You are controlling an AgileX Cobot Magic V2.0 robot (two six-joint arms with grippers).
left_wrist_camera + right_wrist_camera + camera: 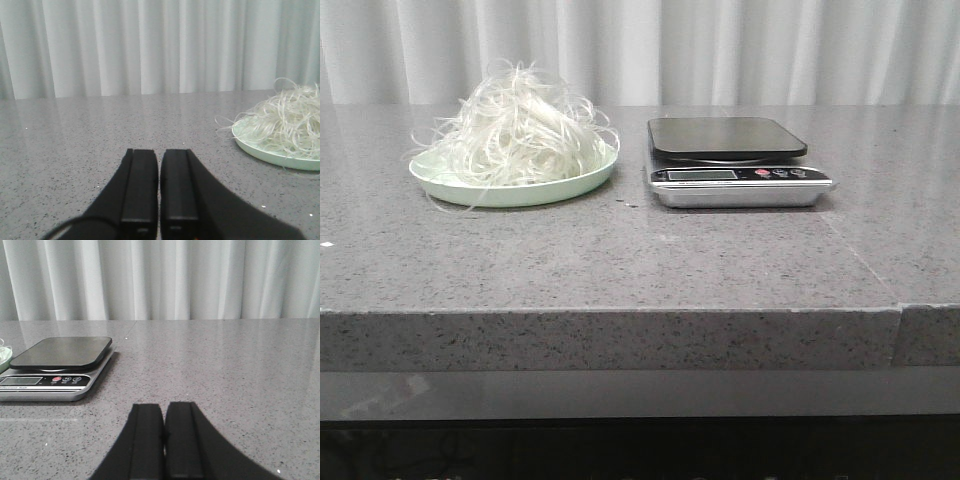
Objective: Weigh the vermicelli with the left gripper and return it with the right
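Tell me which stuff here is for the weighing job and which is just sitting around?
For the job:
vermicelli
pale green plate
kitchen scale
left end effector
right end effector

Just there:
grey table
white curtain

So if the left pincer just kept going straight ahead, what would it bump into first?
Probably nothing on the table. The left pincer points over bare grey tabletop toward the white curtain. The noodles on their green plate sit off to one side of its path.
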